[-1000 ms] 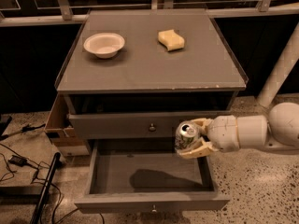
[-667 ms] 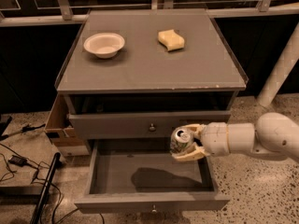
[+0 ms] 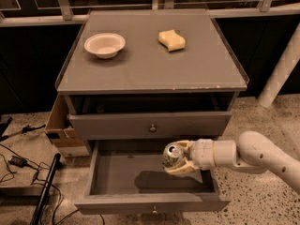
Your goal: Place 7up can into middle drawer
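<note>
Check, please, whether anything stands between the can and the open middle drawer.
Nothing visible does: the gripper holds the can above the open middle drawer, and no object shows inside it.

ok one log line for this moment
gripper: shut on can | can: over open middle drawer, right side, not released | top: bowl, sponge
</note>
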You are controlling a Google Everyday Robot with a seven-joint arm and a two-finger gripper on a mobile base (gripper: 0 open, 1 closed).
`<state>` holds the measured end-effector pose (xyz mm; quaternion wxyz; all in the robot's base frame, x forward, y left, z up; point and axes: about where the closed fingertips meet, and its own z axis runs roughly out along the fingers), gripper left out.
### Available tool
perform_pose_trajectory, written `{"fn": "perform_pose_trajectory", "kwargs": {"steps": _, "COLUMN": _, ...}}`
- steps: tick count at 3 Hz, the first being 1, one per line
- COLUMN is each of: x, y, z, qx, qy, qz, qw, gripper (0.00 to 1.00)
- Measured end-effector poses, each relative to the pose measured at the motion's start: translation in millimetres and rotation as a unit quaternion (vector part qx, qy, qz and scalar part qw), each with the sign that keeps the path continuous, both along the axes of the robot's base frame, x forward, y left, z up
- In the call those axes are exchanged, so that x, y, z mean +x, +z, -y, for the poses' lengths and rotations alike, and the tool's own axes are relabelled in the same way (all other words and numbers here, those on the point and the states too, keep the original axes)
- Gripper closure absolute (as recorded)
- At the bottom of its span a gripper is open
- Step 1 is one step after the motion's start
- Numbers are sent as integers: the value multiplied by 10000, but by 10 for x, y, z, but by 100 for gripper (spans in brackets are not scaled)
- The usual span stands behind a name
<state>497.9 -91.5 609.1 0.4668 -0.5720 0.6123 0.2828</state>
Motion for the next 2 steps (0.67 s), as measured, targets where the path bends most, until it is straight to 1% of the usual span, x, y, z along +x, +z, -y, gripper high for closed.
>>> {"fn": "perform_pose_trajectory", "kwargs": {"steps": 1, "x": -2, "y": -9, "z": -4, "qx": -8, "qy": 7, "qz": 1, "qw": 10000, "gripper": 100}}
{"fn": "perform_pose_trajectory", "kwargs": {"steps": 2, "x": 3, "y": -255, "z": 7, "qx": -47, "qy": 30, "qz": 109, "qw": 9999, "gripper": 100}}
